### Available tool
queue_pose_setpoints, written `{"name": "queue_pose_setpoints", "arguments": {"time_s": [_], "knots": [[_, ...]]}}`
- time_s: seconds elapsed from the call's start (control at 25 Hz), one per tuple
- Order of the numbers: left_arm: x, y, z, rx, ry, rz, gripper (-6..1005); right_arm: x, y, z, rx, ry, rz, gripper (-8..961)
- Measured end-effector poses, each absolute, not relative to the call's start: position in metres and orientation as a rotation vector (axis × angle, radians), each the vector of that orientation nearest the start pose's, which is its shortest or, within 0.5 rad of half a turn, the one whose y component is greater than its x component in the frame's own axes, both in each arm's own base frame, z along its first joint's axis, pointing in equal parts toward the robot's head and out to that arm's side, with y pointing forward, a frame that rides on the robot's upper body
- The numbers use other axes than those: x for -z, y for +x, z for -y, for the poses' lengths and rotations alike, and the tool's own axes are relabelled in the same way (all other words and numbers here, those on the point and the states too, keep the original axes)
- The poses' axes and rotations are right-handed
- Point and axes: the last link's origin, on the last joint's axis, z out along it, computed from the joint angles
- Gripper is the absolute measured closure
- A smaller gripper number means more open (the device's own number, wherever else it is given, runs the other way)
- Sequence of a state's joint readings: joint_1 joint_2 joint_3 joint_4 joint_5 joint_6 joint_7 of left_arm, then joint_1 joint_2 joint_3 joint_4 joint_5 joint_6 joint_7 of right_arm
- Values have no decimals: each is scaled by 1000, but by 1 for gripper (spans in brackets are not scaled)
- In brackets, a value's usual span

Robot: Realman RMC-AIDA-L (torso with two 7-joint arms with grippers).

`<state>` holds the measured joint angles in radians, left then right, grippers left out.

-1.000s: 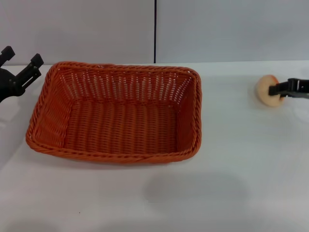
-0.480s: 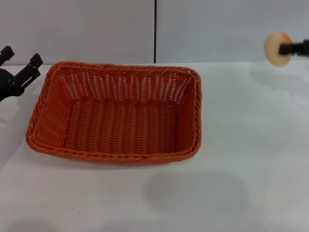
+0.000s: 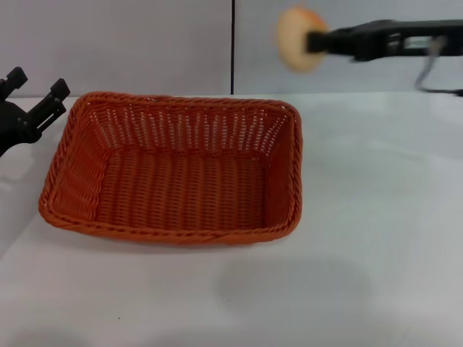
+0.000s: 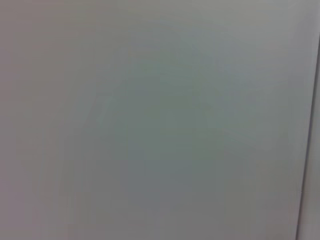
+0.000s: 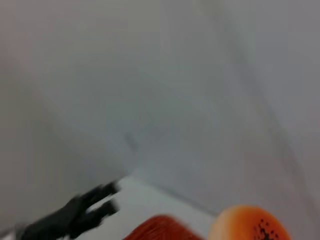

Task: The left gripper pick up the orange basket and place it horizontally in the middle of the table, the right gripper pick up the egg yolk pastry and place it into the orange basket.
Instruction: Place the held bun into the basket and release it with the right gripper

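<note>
The orange basket lies lengthwise on the white table, left of centre, with nothing inside it. High above its far right corner, my right gripper reaches in from the right, shut on the egg yolk pastry. In the right wrist view the pastry shows its orange speckled top, close to a bit of the basket's rim. My left gripper hovers just off the basket's far left corner, open and holding nothing. It also appears far off in the right wrist view.
A pale grey wall with a dark vertical seam stands behind the table. A thin cable hangs from the right arm. The left wrist view holds only the plain wall.
The right gripper has carried the pastry up and leftward, from the table's far right side to above the basket's far right corner. Basket and left gripper have stayed put.
</note>
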<state>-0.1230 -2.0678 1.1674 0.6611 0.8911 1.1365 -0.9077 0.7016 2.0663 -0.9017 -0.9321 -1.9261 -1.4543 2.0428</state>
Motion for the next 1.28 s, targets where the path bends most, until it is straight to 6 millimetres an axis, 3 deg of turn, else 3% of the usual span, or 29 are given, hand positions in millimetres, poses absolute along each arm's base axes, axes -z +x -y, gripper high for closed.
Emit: {"name": "queue_pose_setpoints", "arguments": {"time_s": [0.04,0.2,0.24,0.28,0.6,0.8,0.96,1.16,1.28], "knots": [[-38,-333,-295,850,-1895,603,197,-26,155,-396,-699,-2714,-901,896],[-34,-330,-295,862,-1916,598,197,28,136,-397,-574,-2890,-777,908],[-34,-330,-295,862,-1916,598,197,28,136,-397,-574,-2890,-777,908],[-33,-328,-295,865,-1923,595,197,43,131,-396,-560,-2924,-753,909],[-28,-330,-293,868,-1933,615,197,69,124,-388,-521,-2963,-627,904],[-26,-329,-293,872,-1936,619,197,69,130,-393,-561,-2897,-633,846],[-23,-330,-295,871,-1938,628,197,65,132,-392,-572,-2886,-617,738],[-27,-331,-296,878,-1917,622,197,33,138,-381,-636,-2827,-490,542],[-32,-333,-296,883,-1897,622,197,3,153,-365,-741,-2713,-426,424]]}}
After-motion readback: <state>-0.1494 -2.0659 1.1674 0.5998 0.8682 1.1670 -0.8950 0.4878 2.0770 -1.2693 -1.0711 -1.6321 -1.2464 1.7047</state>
